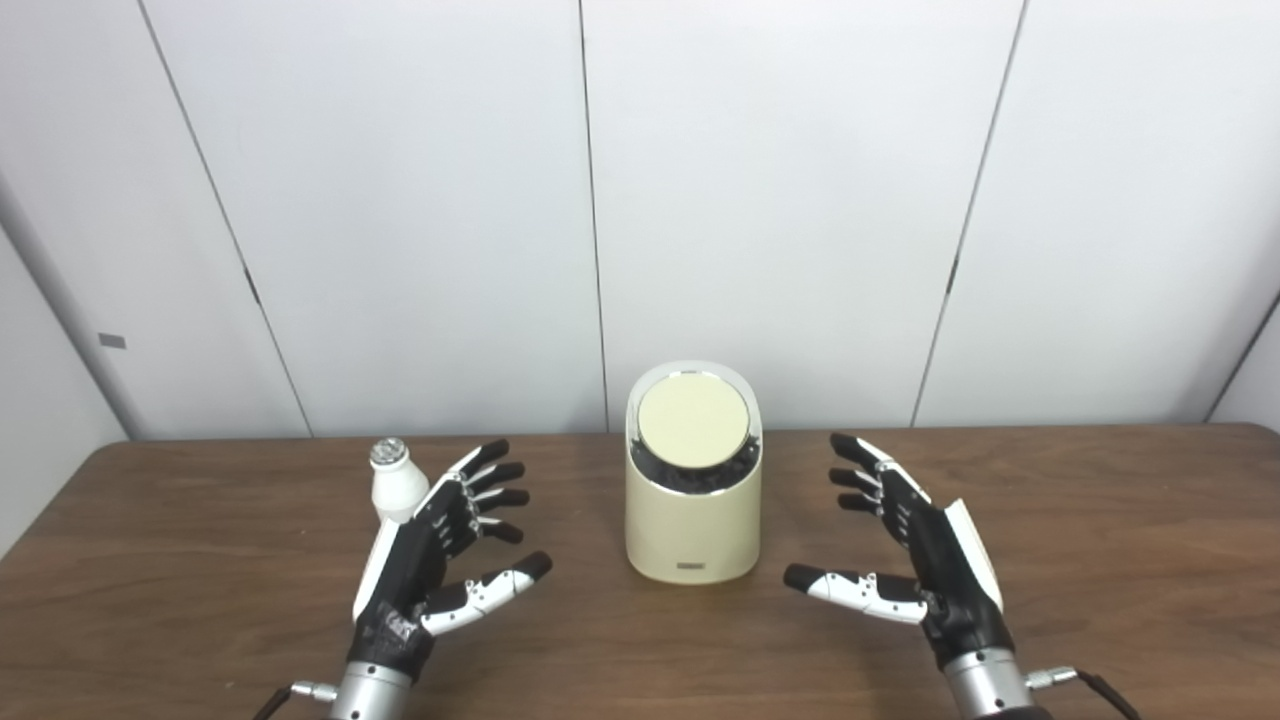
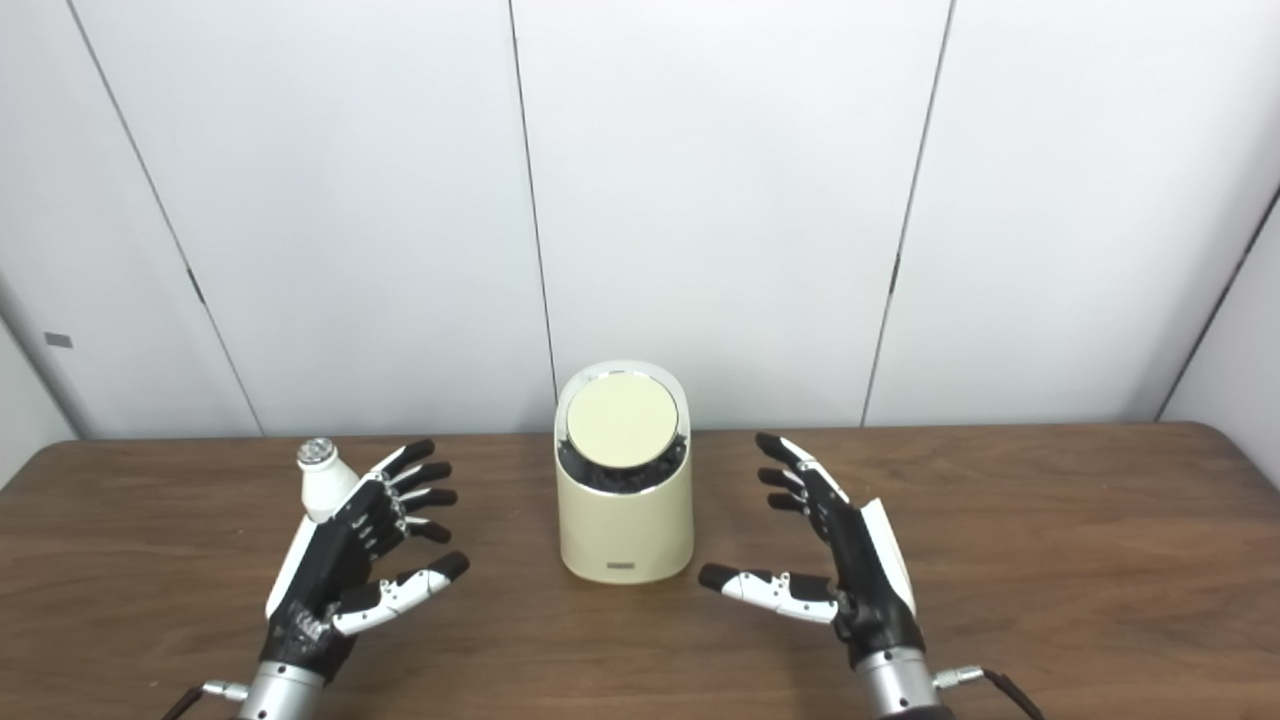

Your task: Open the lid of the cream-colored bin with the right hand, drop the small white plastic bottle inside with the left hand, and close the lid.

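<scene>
Both hands, left hand and right hand, hover empty with fingers spread, flanking the lidded cream-colored cylindrical bin at centre frame; small white plastic bottle stands behind the left fingers, ready for pickup.

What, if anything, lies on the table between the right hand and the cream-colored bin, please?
Nothing: only bare wooden table separates the open right hand from the cream-colored bin. Both eye views show that stretch clear.

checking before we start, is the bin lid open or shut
Shut: the round lid sits flat in the cream bin rim, neither hand touching it.
</scene>
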